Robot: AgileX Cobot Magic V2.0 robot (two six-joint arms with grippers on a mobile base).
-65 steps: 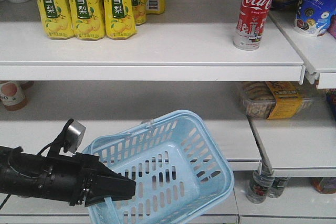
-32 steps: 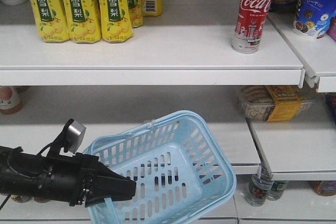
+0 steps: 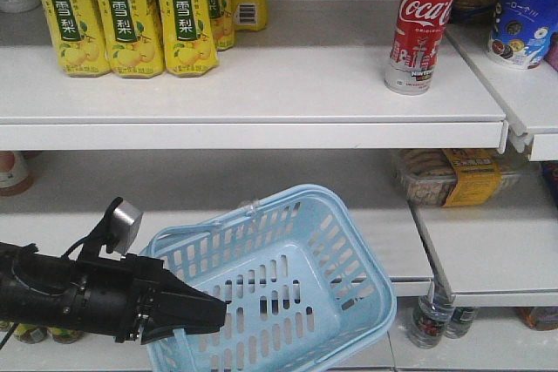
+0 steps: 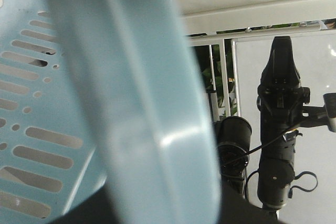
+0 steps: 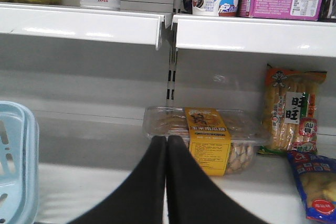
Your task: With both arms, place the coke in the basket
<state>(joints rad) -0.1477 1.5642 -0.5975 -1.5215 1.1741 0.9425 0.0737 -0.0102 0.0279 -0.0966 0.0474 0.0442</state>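
Clamping the basket (image 3: 292, 260) by its rim, the left gripper (image 3: 216, 312) presents it; the right gripper (image 5: 167, 140), closed and empty, must next open around the coke (image 3: 421, 23) near the top shelf's (image 3: 261, 84) right edge.

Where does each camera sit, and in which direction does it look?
Exterior front: before the shelves, looking slightly down; shows the coke, the basket, the left arm and the left end effector.
Left wrist: right against the basket's rim, looking past it at a black arm.
Right wrist: behind the shut right end effector, facing a snack box.
Shared: the basket is in all three; the coke's base also shows in the right wrist view.
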